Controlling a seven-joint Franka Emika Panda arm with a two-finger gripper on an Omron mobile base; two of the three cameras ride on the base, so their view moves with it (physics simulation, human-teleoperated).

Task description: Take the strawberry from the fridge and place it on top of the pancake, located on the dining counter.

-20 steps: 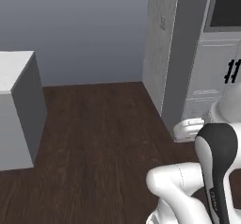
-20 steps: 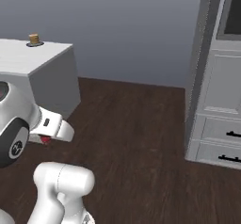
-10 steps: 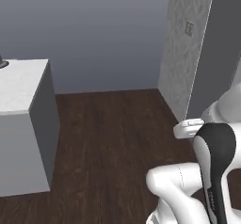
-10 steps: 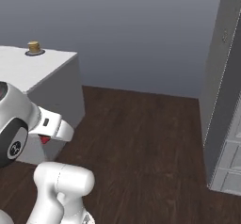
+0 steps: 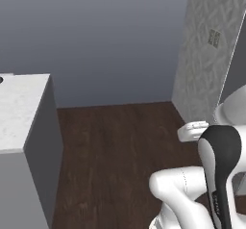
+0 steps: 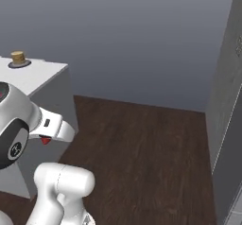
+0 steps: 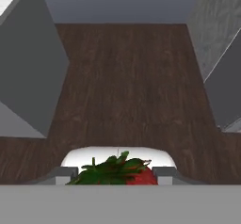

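- Right now my gripper (image 7: 115, 178) is pinching the strawberry (image 7: 123, 172), its green leaves and red flesh sitting between my fingertips (image 7: 63, 173); a small red tip of it also peeks out under my hand in the right base view.
- I judge I carry it tucked low and close to my body so it stays secure while the base drives.
- Below and ahead lies dark wood floor (image 5: 115, 146), bare between me and the counter.
- On the left, a little farther, stands the dining counter (image 5: 19, 112), white marbled top on a grey base, where the berry must end up.
- On its far part sits a small tan object (image 6: 18, 57); I cannot tell what it is.
- No readable writing anywhere.
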